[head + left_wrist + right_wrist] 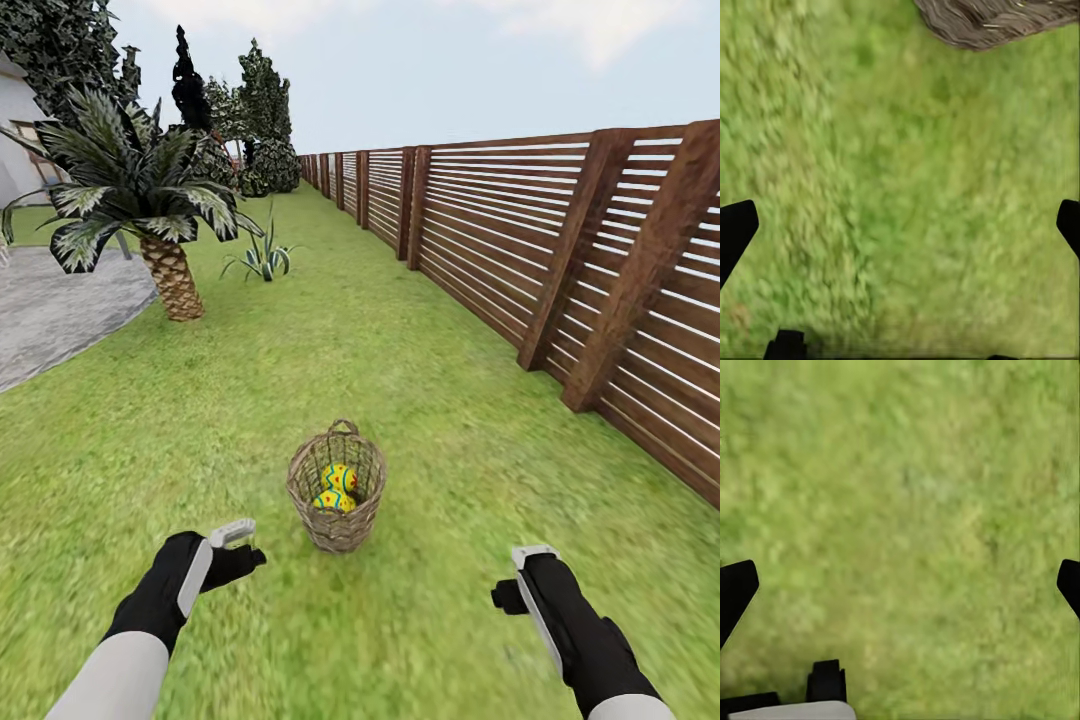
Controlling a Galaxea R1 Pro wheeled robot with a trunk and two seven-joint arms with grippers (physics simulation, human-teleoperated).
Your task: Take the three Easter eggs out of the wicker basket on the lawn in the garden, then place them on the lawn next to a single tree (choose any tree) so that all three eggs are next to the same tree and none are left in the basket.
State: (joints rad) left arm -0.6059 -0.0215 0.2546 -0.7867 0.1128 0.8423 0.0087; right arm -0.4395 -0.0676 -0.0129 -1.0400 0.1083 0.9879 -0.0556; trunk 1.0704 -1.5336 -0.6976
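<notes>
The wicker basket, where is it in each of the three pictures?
Head view: the wicker basket stands on the lawn, low in the middle, between the left gripper and the right gripper.
Left wrist view: a piece of its woven wall sits at the upper edge.
Right wrist view: not in it, just grass.
Shared landmark: the green lawn.

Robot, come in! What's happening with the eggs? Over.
Left gripper and right gripper open, empty. Yellow dotted eggs inside brown wicker basket on green lawn. Path clear.
</notes>
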